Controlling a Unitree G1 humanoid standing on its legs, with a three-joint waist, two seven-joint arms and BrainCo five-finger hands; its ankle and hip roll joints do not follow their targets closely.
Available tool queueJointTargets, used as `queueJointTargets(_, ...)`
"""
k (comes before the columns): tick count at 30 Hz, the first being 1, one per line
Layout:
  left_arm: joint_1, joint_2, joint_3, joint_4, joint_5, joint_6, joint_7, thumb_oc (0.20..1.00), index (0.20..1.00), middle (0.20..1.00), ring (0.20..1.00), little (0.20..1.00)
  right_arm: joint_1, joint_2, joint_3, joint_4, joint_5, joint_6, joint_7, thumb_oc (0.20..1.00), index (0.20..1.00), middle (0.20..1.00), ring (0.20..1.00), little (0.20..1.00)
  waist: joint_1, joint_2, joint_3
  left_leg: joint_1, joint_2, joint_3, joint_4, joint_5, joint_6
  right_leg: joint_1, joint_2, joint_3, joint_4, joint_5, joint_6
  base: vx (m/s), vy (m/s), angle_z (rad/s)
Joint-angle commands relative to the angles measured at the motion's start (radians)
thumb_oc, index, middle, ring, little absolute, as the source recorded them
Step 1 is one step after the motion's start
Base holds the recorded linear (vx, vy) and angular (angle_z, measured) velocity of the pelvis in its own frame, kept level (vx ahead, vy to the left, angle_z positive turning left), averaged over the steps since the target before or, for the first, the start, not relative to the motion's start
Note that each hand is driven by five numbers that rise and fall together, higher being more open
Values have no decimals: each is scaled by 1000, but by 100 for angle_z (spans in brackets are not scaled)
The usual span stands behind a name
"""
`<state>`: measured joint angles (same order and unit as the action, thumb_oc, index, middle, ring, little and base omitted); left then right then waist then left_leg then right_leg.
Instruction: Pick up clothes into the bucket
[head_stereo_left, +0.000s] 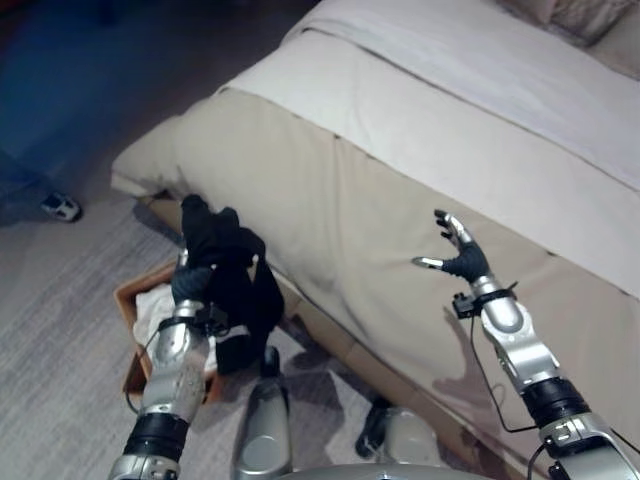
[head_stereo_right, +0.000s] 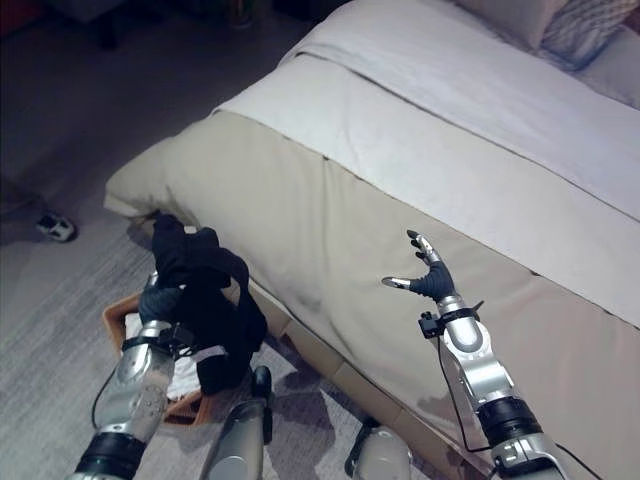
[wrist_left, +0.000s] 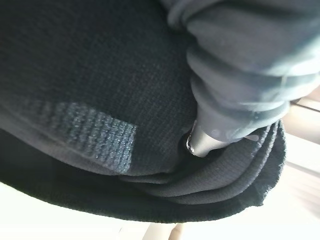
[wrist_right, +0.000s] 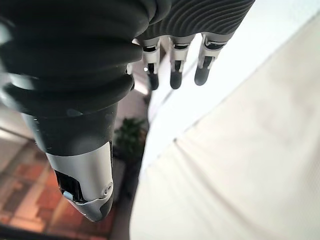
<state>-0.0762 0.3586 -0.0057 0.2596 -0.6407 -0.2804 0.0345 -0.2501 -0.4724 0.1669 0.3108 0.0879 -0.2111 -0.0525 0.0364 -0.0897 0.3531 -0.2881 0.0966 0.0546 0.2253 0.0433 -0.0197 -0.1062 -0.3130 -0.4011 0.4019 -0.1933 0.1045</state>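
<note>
My left hand (head_stereo_left: 192, 282) is shut on a black knitted garment (head_stereo_left: 235, 270), which drapes over and hangs down from it above a brown box (head_stereo_left: 128, 300) on the floor beside the bed. White cloth (head_stereo_left: 152, 305) lies inside the box. In the left wrist view the black garment (wrist_left: 100, 100) wraps my hand closely. My right hand (head_stereo_left: 460, 255) hovers open over the beige bed cover, holding nothing, with its fingers (wrist_right: 172, 75) spread straight.
The bed (head_stereo_left: 420, 180) with a beige cover and a white sheet runs from the middle to the right. A person's shoe (head_stereo_left: 62, 207) stands on the grey carpet at the far left. A potted plant (wrist_right: 127, 137) shows beyond the bed.
</note>
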Motion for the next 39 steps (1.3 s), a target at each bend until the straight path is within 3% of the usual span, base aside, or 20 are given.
queueJointTargets(1,-42,20,50,-77,69,-95,33,200,200,200,200,200,-33,-1,-5,-48,-12,-42,-12,1000,1000,1000,1000,1000,-5,-14,-40,5,66,-59,50,-37,-51,6,3,7,-91,139,18,4,-11,-25)
queueJointTargets(7,-56,25,92,-82,185,-108,154,200,200,200,200,200,-27,3,20,-75,-12,-50,-7,1000,1000,1000,1000,1000,15,-36,-1,-52,72,-73,73,-22,-64,-15,-9,-49,-86,148,26,-81,-35,7)
queueJointTargets(9,-89,30,100,-75,262,-115,233,200,200,200,200,200,-20,-2,24,-93,-6,-59,-18,1000,1000,1000,1000,1000,24,-39,26,-97,72,-89,53,18,-77,-41,-9,-95,-86,160,36,-63,-43,23)
queueJointTargets(10,-119,40,105,-57,302,-115,280,200,200,200,200,200,-16,-5,32,-96,-8,-64,-26,1000,1000,1000,1000,1000,25,-41,35,-105,83,-97,34,5,-93,-57,-5,-97,-70,139,53,-6,-46,28)
queueJointTargets(17,-207,105,131,-16,450,-109,455,200,200,200,200,200,-25,8,46,-69,16,-84,-75,1000,1000,1000,1000,1000,46,-63,83,-205,72,-124,75,0,-92,-129,-13,-117,-35,139,57,-17,5,24)
queueJointTargets(26,-267,246,248,48,591,-68,709,200,200,200,200,200,-52,30,84,-38,66,-111,-116,1000,1000,1000,1000,1000,70,-145,134,-287,86,-140,157,-41,-77,-191,5,-132,-12,148,63,1,-26,8)
queueJointTargets(31,-316,345,299,111,572,-60,766,200,200,200,200,200,-54,25,97,-43,101,-124,-116,1000,1000,1000,1000,1000,76,-188,151,-320,93,-147,177,-50,-76,-215,15,-145,-7,149,64,3,-12,-2)
queueJointTargets(39,-415,442,303,122,557,-47,835,200,200,200,200,200,-50,29,111,-57,140,-136,-131,1000,1000,1000,1000,1000,74,-229,164,-404,82,-181,228,-66,-71,-255,21,-177,21,140,67,13,-31,4)
